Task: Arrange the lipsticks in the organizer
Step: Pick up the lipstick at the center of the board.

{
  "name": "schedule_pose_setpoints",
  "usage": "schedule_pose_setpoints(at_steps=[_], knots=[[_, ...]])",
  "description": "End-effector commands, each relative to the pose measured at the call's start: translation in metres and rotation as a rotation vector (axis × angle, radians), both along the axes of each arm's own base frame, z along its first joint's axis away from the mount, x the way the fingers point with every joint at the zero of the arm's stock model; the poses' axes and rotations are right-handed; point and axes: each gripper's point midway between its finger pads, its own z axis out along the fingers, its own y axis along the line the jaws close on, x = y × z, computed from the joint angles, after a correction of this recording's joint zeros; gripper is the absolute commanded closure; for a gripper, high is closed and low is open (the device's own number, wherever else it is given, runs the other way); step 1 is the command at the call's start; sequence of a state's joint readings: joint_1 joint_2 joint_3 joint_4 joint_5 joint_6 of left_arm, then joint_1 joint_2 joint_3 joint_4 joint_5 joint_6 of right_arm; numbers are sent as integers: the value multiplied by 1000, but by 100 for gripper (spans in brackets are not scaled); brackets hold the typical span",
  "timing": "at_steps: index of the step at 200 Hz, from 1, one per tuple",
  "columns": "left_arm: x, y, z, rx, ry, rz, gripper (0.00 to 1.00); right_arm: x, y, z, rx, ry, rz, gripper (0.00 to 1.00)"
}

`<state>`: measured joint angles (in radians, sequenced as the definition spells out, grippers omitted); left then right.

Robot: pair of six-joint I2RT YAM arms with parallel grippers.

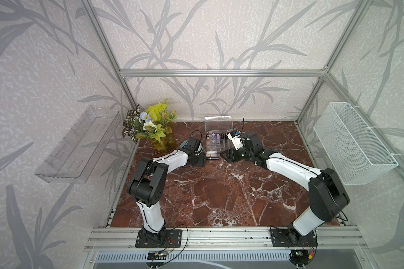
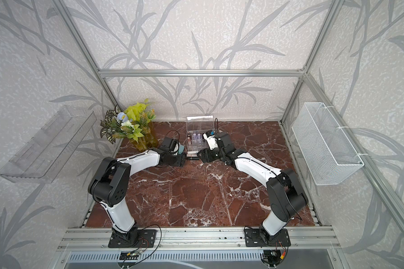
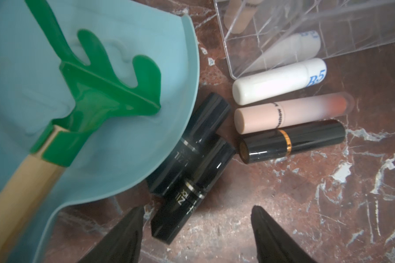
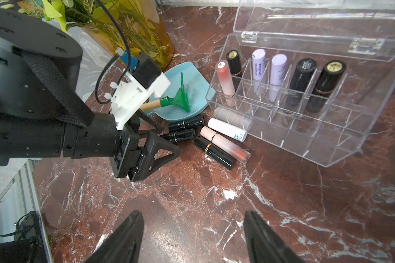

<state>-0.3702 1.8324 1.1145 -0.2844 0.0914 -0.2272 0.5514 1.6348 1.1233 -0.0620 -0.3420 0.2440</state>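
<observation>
The clear organizer (image 4: 342, 145) stands open near the back wall, also in both top views (image 1: 219, 125) (image 2: 200, 122). Several lipsticks (image 4: 277, 68) stand upright in its back row. Loose lipsticks lie on the marble before it: two black square ones (image 3: 192, 189), a white one (image 3: 276, 79), a pink one (image 3: 290, 113) and a black one with a gold band (image 3: 292, 141). My left gripper (image 3: 198, 209) is open, low over the marble, with the nearer black tube's end between its fingers, untouched. My right gripper (image 4: 193, 213) is open over bare marble, facing the left gripper (image 4: 171, 140).
A teal dish (image 3: 21, 68) holding a green rake (image 3: 110, 91) lies against the two black tubes. A yellow vase of plants (image 1: 163, 139) stands at the back left. A clear wall tray (image 1: 79, 149) and a white wire basket (image 1: 352, 149) hang on the side walls.
</observation>
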Motion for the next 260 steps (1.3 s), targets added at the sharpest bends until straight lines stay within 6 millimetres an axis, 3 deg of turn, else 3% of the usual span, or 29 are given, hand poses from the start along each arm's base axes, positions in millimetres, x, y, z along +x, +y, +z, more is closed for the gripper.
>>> schedule_pose_setpoints(at_steps=[1, 54, 116, 179, 260], knots=[[2, 2, -3, 27, 19, -13, 24, -3, -3, 11, 18, -4, -2, 27], [3, -5, -8, 23, 43, -34, 28, -5, -3, 11, 20, 2, 2, 27], [-11, -26, -10, 1, 80, -74, 36, -6, -5, 11, 13, 2, -2, 27], [-18, -22, -24, 34, 125, -69, 37, -9, -6, 9, 7, 8, -3, 28], [-21, -21, -29, 44, 142, -68, 60, -10, -9, 10, 0, 6, -7, 28]])
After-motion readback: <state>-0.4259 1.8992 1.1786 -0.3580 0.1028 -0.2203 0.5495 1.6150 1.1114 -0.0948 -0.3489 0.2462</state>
